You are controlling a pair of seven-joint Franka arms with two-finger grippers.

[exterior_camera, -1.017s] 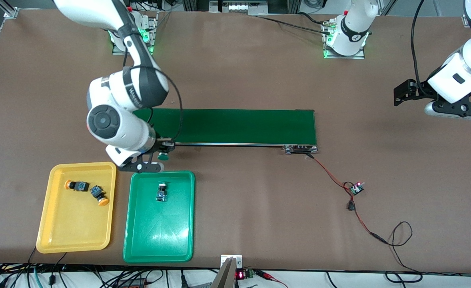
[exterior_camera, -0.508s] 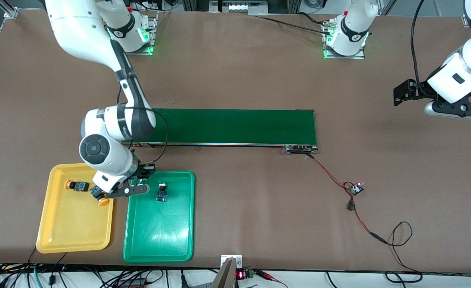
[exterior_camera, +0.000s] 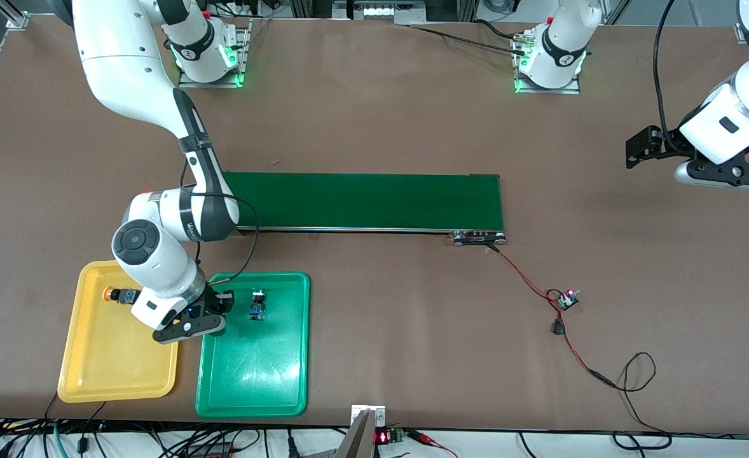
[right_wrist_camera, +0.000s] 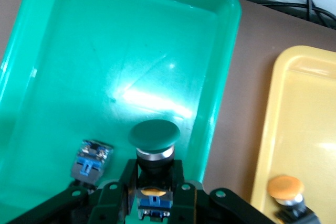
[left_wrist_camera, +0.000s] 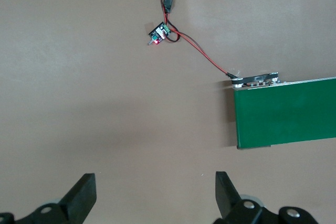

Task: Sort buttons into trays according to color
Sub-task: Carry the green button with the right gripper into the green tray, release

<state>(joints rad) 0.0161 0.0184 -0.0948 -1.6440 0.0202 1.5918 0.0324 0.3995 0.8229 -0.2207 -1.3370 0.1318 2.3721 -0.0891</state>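
Brown matte tabletop (exterior_camera: 374,127). Right gripper (right_wrist_camera: 153,195) clamped on green-capped push-button (right_wrist_camera: 154,145) over shallow green plastic tray (right_wrist_camera: 63,51); left gripper (left_wrist_camera: 152,203) waiting, spread wide, empty.

Legible markings: red glowing digits on small display module (exterior_camera: 381,437) at the table edge nearest the front camera, value unreadable. Nothing else legible.
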